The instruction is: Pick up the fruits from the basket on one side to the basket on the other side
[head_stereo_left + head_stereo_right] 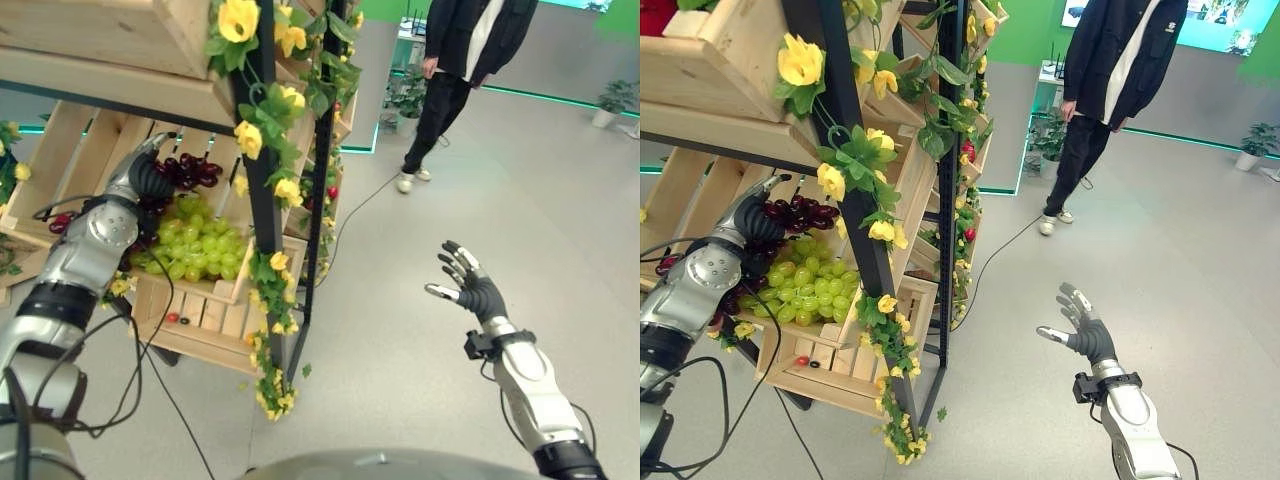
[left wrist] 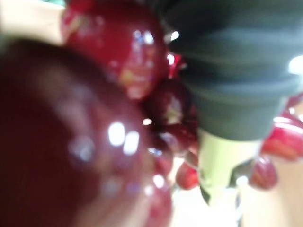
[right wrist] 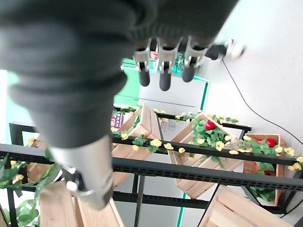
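A slanted wooden crate [image 1: 205, 291] on the shelf rack holds a bunch of green grapes [image 1: 200, 245] with dark red grapes [image 1: 190, 172] behind them. My left hand [image 1: 150, 178] reaches into this crate and lies on the dark red grapes [image 2: 118, 52], which press close against it in the left wrist view. Its fingers [image 1: 158, 143] point straight toward the crate's back. My right hand [image 1: 468, 283] hangs in the air over the floor, far right of the rack, open with fingers spread. More dark red fruit [image 1: 60, 222] lies in the crate to the left.
A black metal upright [image 1: 262, 215] wound with yellow flowers [image 1: 250, 140] stands just right of the grape crate. A lower crate [image 1: 200, 335] sits beneath. Red apples [image 1: 968, 150] show in crates farther back. A person [image 1: 462, 60] stands on the grey floor beyond.
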{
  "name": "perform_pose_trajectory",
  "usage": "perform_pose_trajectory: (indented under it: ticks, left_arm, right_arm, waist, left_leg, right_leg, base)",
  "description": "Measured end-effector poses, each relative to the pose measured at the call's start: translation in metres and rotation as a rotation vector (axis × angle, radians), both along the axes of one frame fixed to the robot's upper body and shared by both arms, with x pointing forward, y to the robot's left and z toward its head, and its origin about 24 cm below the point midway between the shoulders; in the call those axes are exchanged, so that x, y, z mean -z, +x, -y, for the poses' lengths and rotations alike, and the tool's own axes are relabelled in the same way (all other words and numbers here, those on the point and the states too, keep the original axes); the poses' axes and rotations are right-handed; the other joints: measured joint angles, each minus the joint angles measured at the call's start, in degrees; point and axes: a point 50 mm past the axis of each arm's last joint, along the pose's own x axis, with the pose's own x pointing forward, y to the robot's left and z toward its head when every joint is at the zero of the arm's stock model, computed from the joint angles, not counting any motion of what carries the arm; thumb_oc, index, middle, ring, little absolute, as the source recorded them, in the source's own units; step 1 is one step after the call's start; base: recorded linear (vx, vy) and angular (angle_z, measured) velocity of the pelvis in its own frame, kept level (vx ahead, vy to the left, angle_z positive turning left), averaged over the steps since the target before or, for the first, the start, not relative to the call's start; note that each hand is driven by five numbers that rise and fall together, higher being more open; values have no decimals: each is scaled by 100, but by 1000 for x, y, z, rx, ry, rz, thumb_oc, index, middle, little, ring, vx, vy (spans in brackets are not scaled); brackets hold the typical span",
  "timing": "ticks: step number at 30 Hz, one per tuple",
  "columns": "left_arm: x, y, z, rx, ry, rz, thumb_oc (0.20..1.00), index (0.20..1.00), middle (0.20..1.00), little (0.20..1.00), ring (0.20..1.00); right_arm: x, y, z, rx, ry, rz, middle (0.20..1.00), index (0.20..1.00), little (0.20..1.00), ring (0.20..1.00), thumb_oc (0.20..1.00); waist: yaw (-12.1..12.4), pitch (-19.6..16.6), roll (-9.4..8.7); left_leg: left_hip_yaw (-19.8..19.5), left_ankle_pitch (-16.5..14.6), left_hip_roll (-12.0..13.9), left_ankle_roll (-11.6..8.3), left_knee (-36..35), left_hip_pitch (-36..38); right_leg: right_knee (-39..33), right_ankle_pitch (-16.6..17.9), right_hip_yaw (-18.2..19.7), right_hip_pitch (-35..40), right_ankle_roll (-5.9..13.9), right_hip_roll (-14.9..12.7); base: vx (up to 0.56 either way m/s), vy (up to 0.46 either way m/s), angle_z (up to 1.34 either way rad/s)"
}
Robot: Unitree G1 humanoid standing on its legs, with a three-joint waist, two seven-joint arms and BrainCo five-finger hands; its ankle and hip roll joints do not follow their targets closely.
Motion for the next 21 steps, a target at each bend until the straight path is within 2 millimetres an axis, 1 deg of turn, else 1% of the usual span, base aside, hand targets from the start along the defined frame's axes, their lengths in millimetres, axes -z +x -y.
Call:
perform_pose_trajectory:
  ticks: [2, 3, 5, 10, 12, 13, 16, 21]
  left_arm:
    - [-4, 2, 2, 12, 69, -19, 1000, 1000, 1000, 1000, 1000]
    - [-6, 5, 9, 48, 206, -64, 1000, 1000, 1000, 1000, 1000]
    - [-4, 5, 17, 116, 334, -130, 1000, 1000, 1000, 1000, 1000]
    - [0, 2, 26, 200, 409, -213, 1000, 1000, 1000, 1000, 1000]
    - [7, -2, 33, 272, 512, -304, 1000, 1000, 1000, 1000, 1000]
    - [9, -2, 35, 289, 527, -319, 1000, 1000, 1000, 1000, 1000]
    - [10, -4, 42, 342, 563, -342, 1000, 1000, 1000, 1000, 1000]
    - [10, -3, 46, 365, 588, -353, 1000, 1000, 1000, 1000, 1000]
  right_arm:
    - [0, 0, 0, 0, -2, 0, 1000, 1000, 1000, 1000, 1000]
    - [0, -1, 1, -2, -3, -2, 1000, 1000, 1000, 1000, 1000]
    - [-1, 0, 1, -9, -8, 2, 1000, 1000, 1000, 1000, 1000]
    - [-1, 0, 2, -21, -16, 2, 1000, 1000, 1000, 1000, 1000]
    - [-3, 0, 3, -29, -26, 9, 1000, 1000, 1000, 1000, 1000]
    - [-4, 0, 4, -31, -30, 13, 1000, 1000, 1000, 1000, 1000]
    - [-5, 0, 4, -35, -36, 22, 1000, 1000, 1000, 1000, 1000]
    - [-5, 0, 4, -36, -36, 25, 1000, 1000, 1000, 1000, 1000]
  waist:
    - [-2, 8, 13]
    - [3, 18, 10]
    - [-3, 33, 32]
    - [-18, 67, 77]
    - [-26, 108, 132]
    - [-25, 120, 150]
    - [-28, 143, 186]
    - [-46, 157, 207]
  left_leg:
    - [0, -2, -4, -2, 0, 0]
    - [-16, -2, -5, -3, 1, -12]
    - [-25, -3, -10, -3, 3, -4]
    - [-24, -4, -10, -4, 9, -3]
    - [-23, -5, -17, -4, 15, -2]
    - [-23, -5, -18, -4, 14, -1]
    - [-12, -7, -7, -7, 7, 2]
    - [-15, -8, -11, -8, 10, 1]
  right_leg:
    - [0, -1, -1, 1, -2, -2]
    - [3, 5, -16, 0, -13, 1]
    - [20, 15, -22, 7, -25, -4]
    - [25, 6, -19, 3, -25, 0]
    - [26, 4, -17, 3, -23, -7]
    - [26, 4, -17, 3, -23, -8]
    - [26, 3, -17, 4, -25, 4]
    - [26, 1, -17, 3, -25, -3]
  base:
    - [0, 0, 0]
    - [0, 0, 0]
    - [0, 0, 0]
    - [0, 0, 0]
    - [0, 0, 0]
    - [0, 0, 0]
    - [0, 0, 0]
    - [0, 0, 0]
